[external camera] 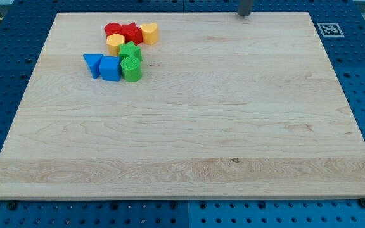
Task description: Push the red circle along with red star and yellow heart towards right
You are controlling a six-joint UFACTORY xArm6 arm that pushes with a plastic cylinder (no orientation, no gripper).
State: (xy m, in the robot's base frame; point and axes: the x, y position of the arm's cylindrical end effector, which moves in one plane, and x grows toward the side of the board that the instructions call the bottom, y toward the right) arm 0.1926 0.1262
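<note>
Because the red circle (112,29) lies in the upper left of the frame, at the left end of a short row, it is the block that must be pushed from its left side. Touching it on the right is the red star (130,31), and next to that, again on the right, the yellow heart (149,32), so the three make a line that runs almost left to right. Just below them sits a second yellow block (115,43), then two green blocks (130,52) (131,69) and two blue blocks (93,64) (110,68), all close together on the board (189,158). My tip (244,13) is at the top edge of the frame, well to the right of the row and a little above it; it touches no block and carries nothing. This is the important relation: the row is on the left of my tip, but the push must go to the right. I judge that my tip must first travel around to the left of the red circle, passing above the row, and then push along the line.
</note>
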